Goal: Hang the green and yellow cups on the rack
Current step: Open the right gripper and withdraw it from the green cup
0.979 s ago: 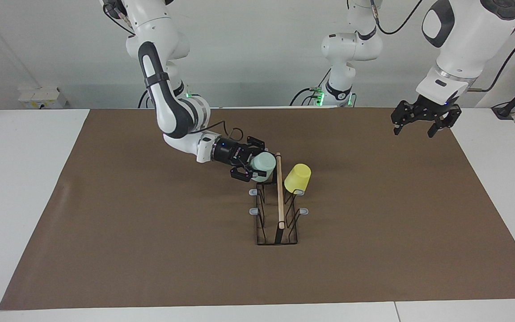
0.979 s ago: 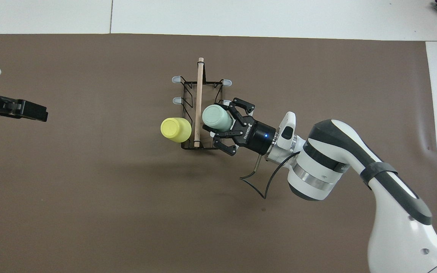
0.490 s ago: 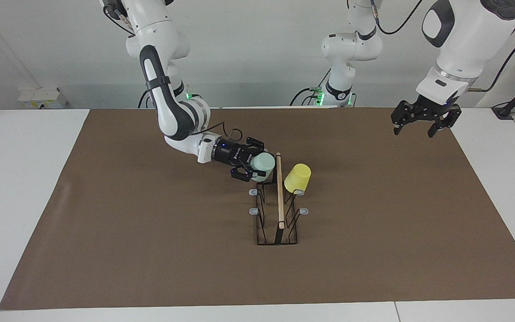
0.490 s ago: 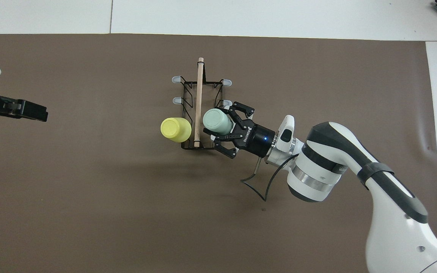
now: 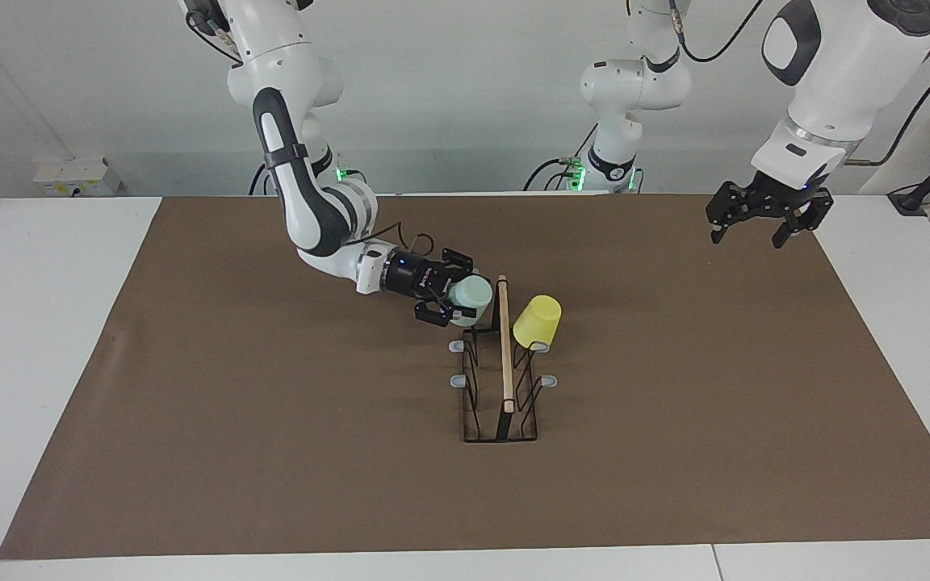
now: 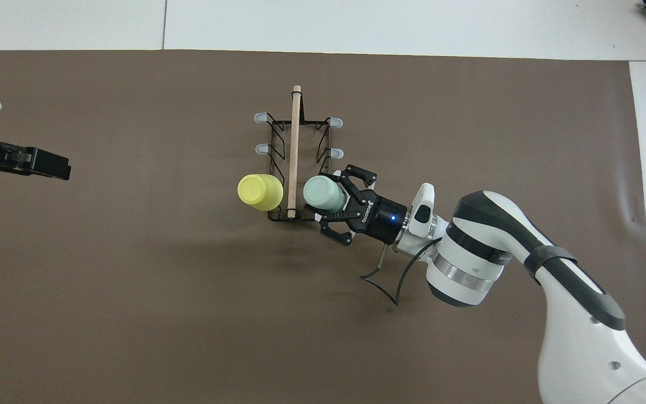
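Right tool (image 5: 447, 303), clamped on green cup (image 5: 470, 297), has come lower; left tool (image 5: 762, 218) gapes.

The green cup (image 5: 471, 295) is partly covered by the right gripper (image 5: 453, 300), so its open mouth and the peg under it cannot be seen; whether it sits on a peg or only over one is unclear. The yellow cup (image 5: 538, 320) hides the peg it covers on the rack (image 5: 504, 379). In the overhead view the left gripper (image 6: 42, 163) shows only as a dark block, its arm cut off by the picture's edge, and the right arm (image 6: 575, 314) runs out at the bottom corner.
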`<state>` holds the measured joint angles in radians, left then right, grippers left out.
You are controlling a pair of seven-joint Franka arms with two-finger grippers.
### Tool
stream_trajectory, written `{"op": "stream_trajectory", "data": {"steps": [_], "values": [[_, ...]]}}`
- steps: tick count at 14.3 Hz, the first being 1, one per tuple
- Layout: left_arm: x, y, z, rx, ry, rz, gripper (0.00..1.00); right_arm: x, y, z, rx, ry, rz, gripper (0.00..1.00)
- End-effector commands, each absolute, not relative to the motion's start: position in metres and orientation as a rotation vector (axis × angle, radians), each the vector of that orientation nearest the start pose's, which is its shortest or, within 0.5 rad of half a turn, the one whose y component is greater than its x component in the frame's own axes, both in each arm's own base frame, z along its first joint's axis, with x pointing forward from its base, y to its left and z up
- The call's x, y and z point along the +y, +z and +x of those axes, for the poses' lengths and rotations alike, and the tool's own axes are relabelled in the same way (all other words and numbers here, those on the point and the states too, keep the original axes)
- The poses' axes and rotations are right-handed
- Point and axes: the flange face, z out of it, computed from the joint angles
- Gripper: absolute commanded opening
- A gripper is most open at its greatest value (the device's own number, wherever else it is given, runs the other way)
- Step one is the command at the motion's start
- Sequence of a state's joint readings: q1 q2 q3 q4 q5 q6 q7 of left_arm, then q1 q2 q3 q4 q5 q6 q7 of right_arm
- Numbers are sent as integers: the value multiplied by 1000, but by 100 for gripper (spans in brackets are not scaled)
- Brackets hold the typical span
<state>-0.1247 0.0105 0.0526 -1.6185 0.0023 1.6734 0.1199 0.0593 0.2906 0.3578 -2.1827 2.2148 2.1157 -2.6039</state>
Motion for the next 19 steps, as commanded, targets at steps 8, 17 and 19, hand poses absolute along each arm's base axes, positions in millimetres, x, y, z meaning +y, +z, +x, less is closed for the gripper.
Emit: {"op": "stream_trajectory", "data": {"steps": [8, 17, 19], "values": [[-40, 606, 563, 310, -61, -3136, 100, 258, 306, 516, -909, -1500, -1520, 100], [-40, 606, 563, 310, -61, -3136, 100, 221, 417, 561, -1136, -1329, -1668, 100], [-40, 606, 563, 310, -61, -3136, 100, 208, 444, 576, -1247, -1264, -1696, 100]]}}
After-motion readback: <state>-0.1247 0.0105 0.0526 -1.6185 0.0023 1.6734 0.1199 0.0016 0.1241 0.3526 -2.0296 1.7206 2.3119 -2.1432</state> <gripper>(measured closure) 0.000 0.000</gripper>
